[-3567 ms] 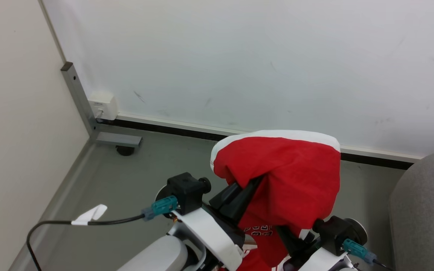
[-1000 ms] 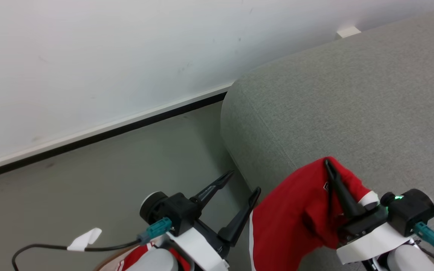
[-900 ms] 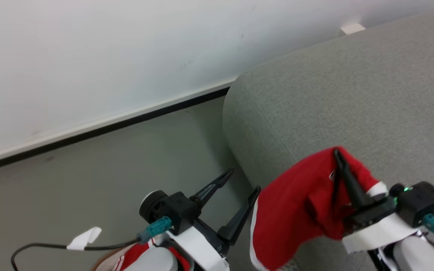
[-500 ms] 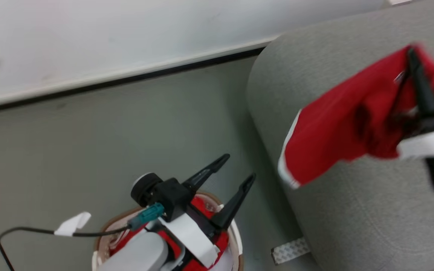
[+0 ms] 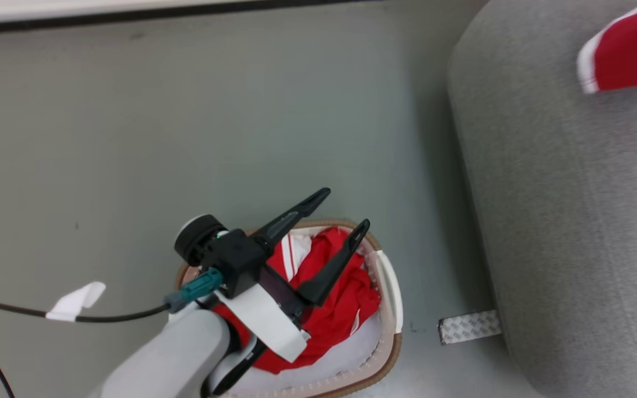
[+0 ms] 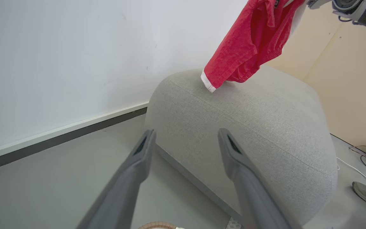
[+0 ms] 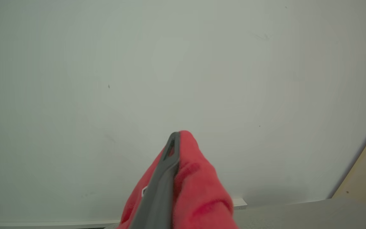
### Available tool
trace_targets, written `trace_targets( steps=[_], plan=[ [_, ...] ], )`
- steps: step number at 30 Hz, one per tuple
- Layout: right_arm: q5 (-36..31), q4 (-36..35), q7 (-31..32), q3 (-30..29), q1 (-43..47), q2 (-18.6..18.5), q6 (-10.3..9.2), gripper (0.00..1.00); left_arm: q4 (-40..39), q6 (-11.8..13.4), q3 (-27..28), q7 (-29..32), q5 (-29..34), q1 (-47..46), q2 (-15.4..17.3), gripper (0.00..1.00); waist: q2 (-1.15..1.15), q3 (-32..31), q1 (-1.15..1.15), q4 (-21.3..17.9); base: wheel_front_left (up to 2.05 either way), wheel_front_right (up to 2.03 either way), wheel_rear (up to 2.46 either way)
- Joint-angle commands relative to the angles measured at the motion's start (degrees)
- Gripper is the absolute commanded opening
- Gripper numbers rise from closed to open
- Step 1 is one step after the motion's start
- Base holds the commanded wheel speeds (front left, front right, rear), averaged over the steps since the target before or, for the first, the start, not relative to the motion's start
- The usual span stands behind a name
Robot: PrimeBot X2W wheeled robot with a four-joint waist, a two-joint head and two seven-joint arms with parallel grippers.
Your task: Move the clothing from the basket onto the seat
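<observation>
left tool (image 5: 346, 208): fingers spread wide, empty, poised above the basket (image 5: 391, 309) on the floor | basket: red clothing (image 5: 346, 304) lies inside | right tool (image 7: 174, 141): clamped on a red garment (image 6: 246, 47), which hangs over the grey sofa (image 6: 249, 127) | contact between garment hem and sofa: cannot tell

Long black jaws, grey forearm (image 5: 169, 354), teal connector (image 5: 194, 287).
</observation>
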Motion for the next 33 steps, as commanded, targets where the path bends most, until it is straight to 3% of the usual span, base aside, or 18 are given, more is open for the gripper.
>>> trace_targets(
  steps=[1,11,17,22,24,25,33],
  plan=[
    [-1.8,1.6,0.7,-1.7,-1.6,-1.2,0.0,0.0,-0.5,0.3,0.4,0.0,0.8,-0.7,0.9,1.0,0.0,3.6,-0.02,2.5,0.0,0.0,0.0],
    [-12.5,16.0,9.0,-1.8,-1.9,-2.3,0.0,0.0,-1.8,0.7,1.5,0.5,1.1,-1.4,4.0,1.0,0.0,9.0,-0.02,3.3,0.0,0.0,0.0],
    [-14.4,23.1,14.8,-1.8,-2.7,-1.3,0.0,0.0,-2.3,1.0,2.2,0.4,0.5,-1.5,4.9,1.0,0.0,9.9,-0.02,3.5,0.0,0.0,0.0],
    [-15.4,25.1,14.6,-1.6,-3.6,-0.2,0.0,0.01,-2.2,1.5,2.5,0.2,0.1,-1.2,5.3,1.0,0.0,9.5,-0.02,3.1,0.0,0.0,0.0],
    [-15.8,25.5,14.5,-1.7,-3.8,0.0,0.0,0.42,-2.0,1.5,2.5,0.1,-0.1,-1.0,5.2,1.0,0.0,8.8,-0.02,2.9,0.0,0.0,0.0],
    [-16.1,25.8,14.6,-1.7,-3.8,0.2,0.0,1.0,-1.8,1.5,2.5,0.0,-0.2,-0.9,5.1,1.0,0.0,8.4,-0.02,2.8,0.0,0.0,0.0],
    [-17.2,27.9,16.5,1.6,-0.8,2.2,0.0,1.0,0.5,2.1,2.3,-1.2,-1.2,1.5,3.6,1.0,0.0,1.4,-0.02,2.2,0.0,0.0,0.0]
  ],
)
